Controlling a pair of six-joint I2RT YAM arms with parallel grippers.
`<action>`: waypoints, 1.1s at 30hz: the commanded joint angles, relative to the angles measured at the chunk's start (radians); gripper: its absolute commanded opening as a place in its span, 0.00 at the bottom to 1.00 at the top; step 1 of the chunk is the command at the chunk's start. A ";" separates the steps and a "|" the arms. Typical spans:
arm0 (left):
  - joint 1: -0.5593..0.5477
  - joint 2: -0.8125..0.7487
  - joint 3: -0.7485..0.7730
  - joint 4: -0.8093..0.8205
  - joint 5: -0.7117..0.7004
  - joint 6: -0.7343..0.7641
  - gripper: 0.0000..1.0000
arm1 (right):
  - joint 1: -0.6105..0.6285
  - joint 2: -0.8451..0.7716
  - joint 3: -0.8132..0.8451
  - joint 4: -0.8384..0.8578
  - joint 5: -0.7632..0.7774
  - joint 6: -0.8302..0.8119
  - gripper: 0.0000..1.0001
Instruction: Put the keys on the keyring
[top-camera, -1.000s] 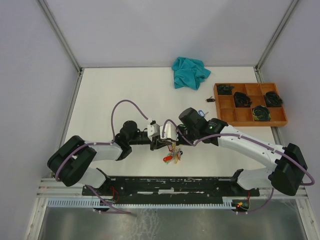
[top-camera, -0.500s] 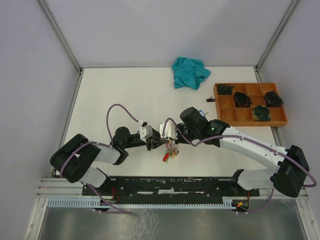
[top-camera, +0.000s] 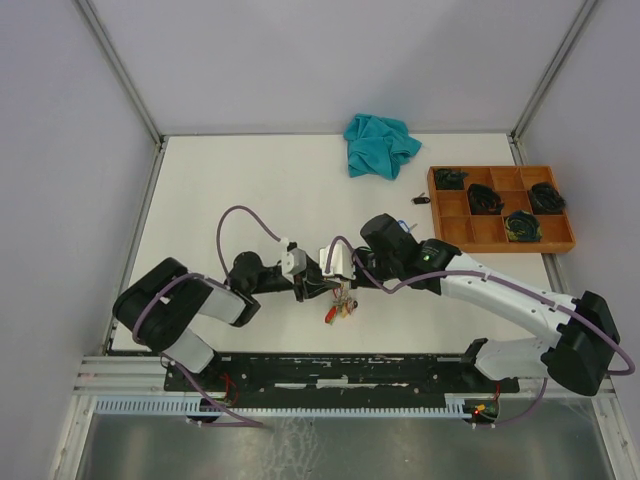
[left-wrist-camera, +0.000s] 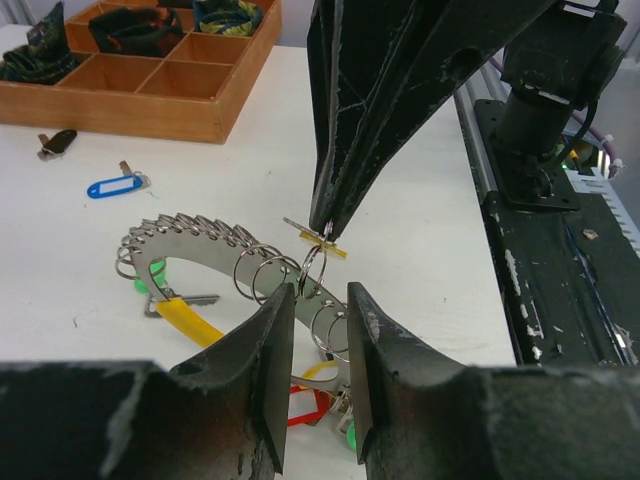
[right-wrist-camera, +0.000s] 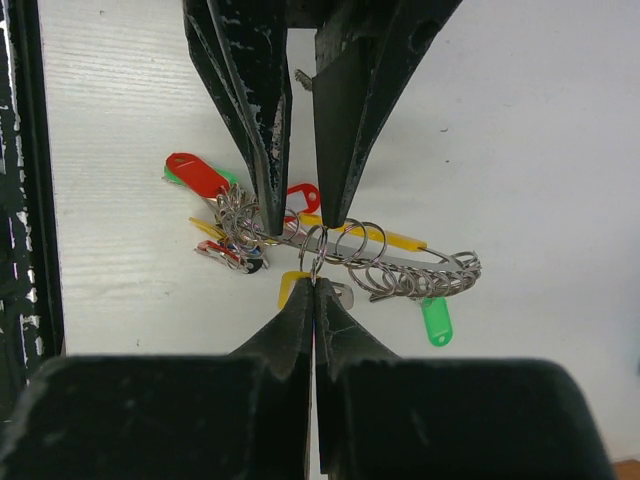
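Observation:
The keyring (left-wrist-camera: 200, 245) is a curved silver band strung with several small wire loops, raised a little off the table. My left gripper (left-wrist-camera: 320, 300) is part-open at the loops, and the band lies just beyond the fingertips. My right gripper (right-wrist-camera: 314, 285) is shut on one small loop with a yellow tag (left-wrist-camera: 336, 251), right over the band. Keys with red (right-wrist-camera: 195, 172), green (right-wrist-camera: 435, 322) and yellow (right-wrist-camera: 400, 240) tags hang from the band. A blue-tagged key (left-wrist-camera: 110, 187) lies apart on the table. In the top view both grippers meet over the bundle (top-camera: 340, 305).
A wooden tray (top-camera: 455, 215) with dark items in its compartments stands at the back right. A teal cloth (top-camera: 380, 145) lies at the back. A small black object (top-camera: 420, 199) lies left of the tray. The black rail (top-camera: 340, 368) runs along the near edge.
My left gripper has turned a little but stayed at the bundle. The key bundle has shifted slightly left. The right gripper keeps its grip and has barely moved.

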 joint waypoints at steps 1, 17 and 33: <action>0.003 0.040 0.032 0.133 0.026 -0.071 0.34 | 0.004 -0.041 0.006 0.064 -0.037 0.001 0.01; 0.004 0.090 0.070 0.149 0.075 -0.121 0.27 | 0.004 -0.029 0.023 0.046 -0.065 -0.002 0.01; 0.005 0.085 0.069 0.145 0.091 -0.142 0.03 | 0.004 -0.056 0.003 0.015 0.013 0.015 0.01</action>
